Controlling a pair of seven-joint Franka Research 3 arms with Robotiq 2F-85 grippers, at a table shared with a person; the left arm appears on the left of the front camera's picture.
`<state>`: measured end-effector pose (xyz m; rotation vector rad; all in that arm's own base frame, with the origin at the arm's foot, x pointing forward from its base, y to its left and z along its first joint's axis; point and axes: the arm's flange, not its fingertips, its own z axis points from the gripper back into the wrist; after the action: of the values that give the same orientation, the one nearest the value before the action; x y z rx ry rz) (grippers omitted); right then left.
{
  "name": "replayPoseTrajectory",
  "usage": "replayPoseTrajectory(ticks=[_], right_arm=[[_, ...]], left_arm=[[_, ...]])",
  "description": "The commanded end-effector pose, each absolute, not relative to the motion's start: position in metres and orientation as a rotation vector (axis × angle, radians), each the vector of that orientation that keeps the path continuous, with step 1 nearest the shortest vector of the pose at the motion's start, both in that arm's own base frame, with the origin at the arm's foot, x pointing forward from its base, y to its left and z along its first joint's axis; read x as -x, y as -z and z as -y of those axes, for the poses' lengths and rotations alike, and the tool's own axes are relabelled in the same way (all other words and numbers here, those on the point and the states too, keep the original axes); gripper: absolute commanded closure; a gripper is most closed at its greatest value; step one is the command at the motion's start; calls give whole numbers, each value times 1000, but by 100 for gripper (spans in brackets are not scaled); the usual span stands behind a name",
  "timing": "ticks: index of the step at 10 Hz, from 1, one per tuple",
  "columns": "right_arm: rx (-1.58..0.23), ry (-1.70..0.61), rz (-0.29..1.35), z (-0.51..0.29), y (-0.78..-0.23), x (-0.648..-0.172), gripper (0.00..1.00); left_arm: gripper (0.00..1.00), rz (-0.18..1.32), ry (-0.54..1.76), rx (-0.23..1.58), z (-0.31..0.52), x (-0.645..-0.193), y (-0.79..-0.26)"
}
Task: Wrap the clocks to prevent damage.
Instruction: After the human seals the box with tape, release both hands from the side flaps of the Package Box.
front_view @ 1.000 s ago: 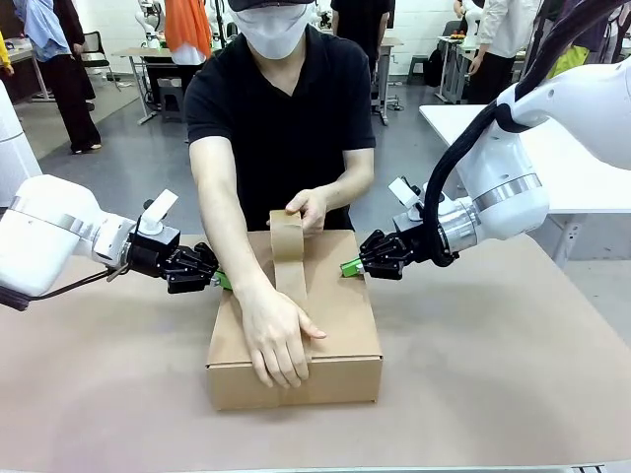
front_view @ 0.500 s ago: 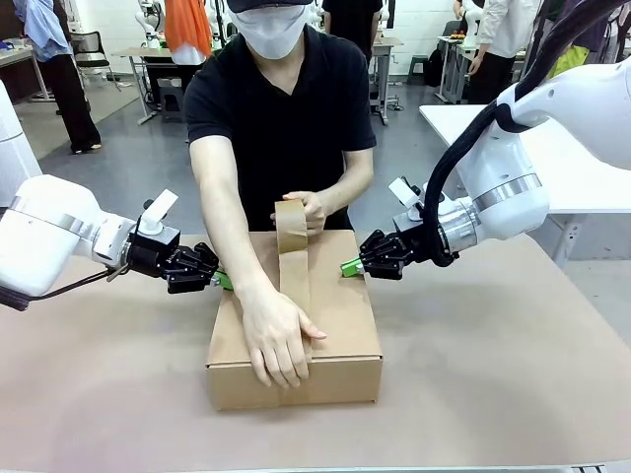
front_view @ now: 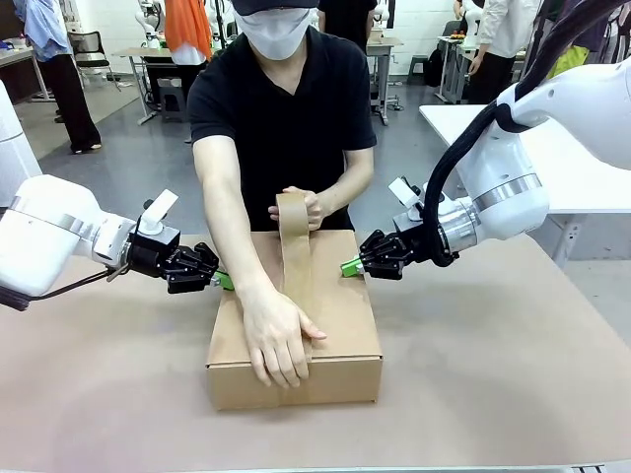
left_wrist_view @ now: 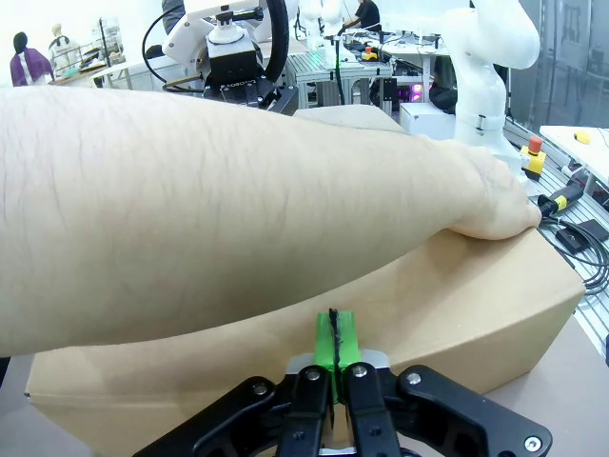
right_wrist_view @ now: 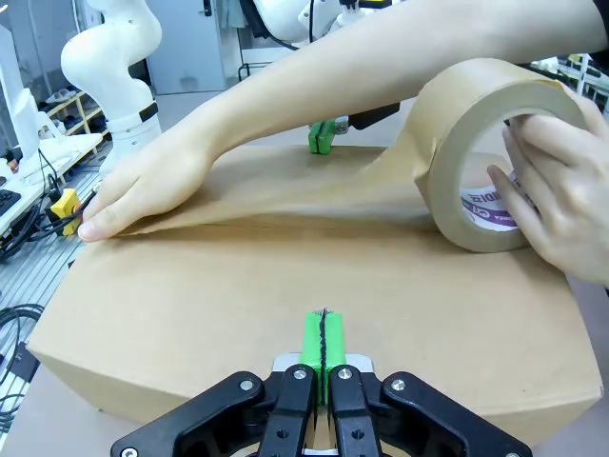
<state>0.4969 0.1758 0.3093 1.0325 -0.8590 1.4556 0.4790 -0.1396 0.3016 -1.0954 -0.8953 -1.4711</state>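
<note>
Cardboard box [front_view: 335, 315], long axis running from robot to person, tape strip [front_view: 296, 261] lengthwise on top.
Left gripper [front_view: 223, 281] and right gripper [front_view: 347, 266]: fingers pressed together, tips against box's opposite sides.

The right gripper [right_wrist_view: 324, 347] sits low in the frame, its green-padded fingers [right_wrist_view: 314, 345] pressed flat together and set against the near side of the cardboard box [right_wrist_view: 314, 286]. Across the box top, a person's hand [right_wrist_view: 143, 190] presses a strip of brown tape [right_wrist_view: 276, 195] down near the far-left edge. The strip runs to a tape roll [right_wrist_view: 485, 152] held on edge by the person's other hand [right_wrist_view: 561, 205]. Beyond the box, another pair of green pads [right_wrist_view: 322, 135], probably the left gripper's, meets the far side.
</note>
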Motion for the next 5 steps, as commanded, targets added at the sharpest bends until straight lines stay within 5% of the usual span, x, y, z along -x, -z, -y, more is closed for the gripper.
replayPoseTrajectory(ticks=[1,5], right_arm=[[-1027,-1451,854,-177,-306,-496,99],[-1027,-1451,854,-177,-306,-496,99]], left_arm=[[100,894,1470,1082,139,-479,-300],[100,894,1470,1082,139,-479,-300]])
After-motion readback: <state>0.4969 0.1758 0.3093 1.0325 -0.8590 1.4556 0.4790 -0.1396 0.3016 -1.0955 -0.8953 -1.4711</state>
